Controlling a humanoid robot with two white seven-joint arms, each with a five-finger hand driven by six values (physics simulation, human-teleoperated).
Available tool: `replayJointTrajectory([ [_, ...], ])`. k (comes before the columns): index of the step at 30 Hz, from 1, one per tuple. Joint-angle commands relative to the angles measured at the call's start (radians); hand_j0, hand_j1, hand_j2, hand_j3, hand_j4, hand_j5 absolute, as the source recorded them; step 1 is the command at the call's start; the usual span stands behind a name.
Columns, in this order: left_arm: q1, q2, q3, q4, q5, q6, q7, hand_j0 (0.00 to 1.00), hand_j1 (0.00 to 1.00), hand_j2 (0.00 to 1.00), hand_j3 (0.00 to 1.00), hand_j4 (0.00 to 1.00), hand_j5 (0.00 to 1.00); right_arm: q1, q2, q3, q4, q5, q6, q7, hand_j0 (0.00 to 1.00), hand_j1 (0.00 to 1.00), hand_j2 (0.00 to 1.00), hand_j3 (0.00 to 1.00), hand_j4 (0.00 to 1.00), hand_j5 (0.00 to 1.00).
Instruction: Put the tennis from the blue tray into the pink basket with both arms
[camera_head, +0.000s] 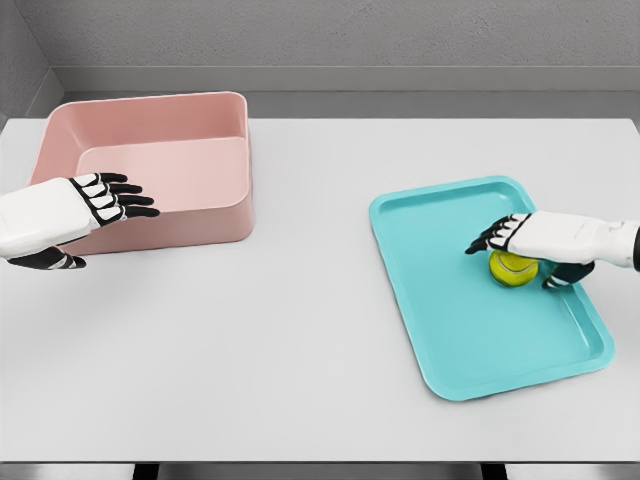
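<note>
Matte white table; fuzzy round tennis under right hand

No text, label, brand, number or sign can be read anywhere: none is carried by the pink basket at upper left, the blue tray at right, or the tennis ball.

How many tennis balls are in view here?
1: the tennis ball lies in the blue tray, under the right hand. The pink basket shows none.
</note>
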Motion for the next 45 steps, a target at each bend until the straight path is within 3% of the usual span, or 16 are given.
replayJointTrajectory([
  [1,0.000,0.003,0.000,0.000,0.006,0.001,0.001,1.00,1.00,1.00,1.00,1.00,1.00,0.000,0.000,0.002,0.022,-0.003,0.002,0.000,0.97,0.97,0.97,0.97,0.97,0.97],
  [5,0.000,0.003,0.000,0.000,0.008,0.001,0.001,1.00,1.00,1.00,1.00,1.00,1.00,0.000,0.000,0.002,0.021,-0.004,0.002,0.000,0.97,0.97,0.97,0.97,0.97,0.97],
  [7,0.000,0.003,0.000,0.000,0.008,0.001,0.001,1.00,1.00,1.00,1.00,1.00,1.00,0.000,0.003,0.002,0.019,-0.004,0.002,0.000,0.83,0.83,0.83,0.83,0.83,0.83],
  [11,0.000,0.003,0.000,0.000,0.008,0.001,0.001,1.00,1.00,1.00,1.00,1.00,1.00,0.003,0.020,0.002,0.021,-0.003,0.002,0.000,0.71,0.71,0.71,0.71,0.71,0.71],
  [15,0.000,0.003,0.000,0.000,0.008,0.001,0.001,1.00,1.00,1.00,1.00,1.00,1.00,0.003,0.020,0.002,0.022,-0.003,0.002,0.000,0.68,0.68,0.68,0.68,0.68,0.68],
  [25,0.000,0.003,0.000,0.000,0.008,0.001,0.001,1.00,1.00,1.00,1.00,1.00,1.00,0.002,0.021,-0.003,0.022,-0.006,0.002,0.000,0.46,0.46,0.46,0.46,0.46,0.46],
  [34,0.000,-0.002,0.000,-0.002,0.005,0.001,0.001,1.00,1.00,1.00,1.00,1.00,1.00,-0.006,0.018,-0.018,0.005,-0.013,0.002,0.000,0.45,0.45,0.45,0.45,0.45,0.45],
  [45,0.000,-0.005,-0.001,-0.002,0.005,0.001,0.001,1.00,1.00,1.00,1.00,1.00,1.00,-0.020,0.018,-0.020,-0.136,-0.015,0.002,0.000,0.44,0.44,0.44,0.44,0.44,0.44],
])
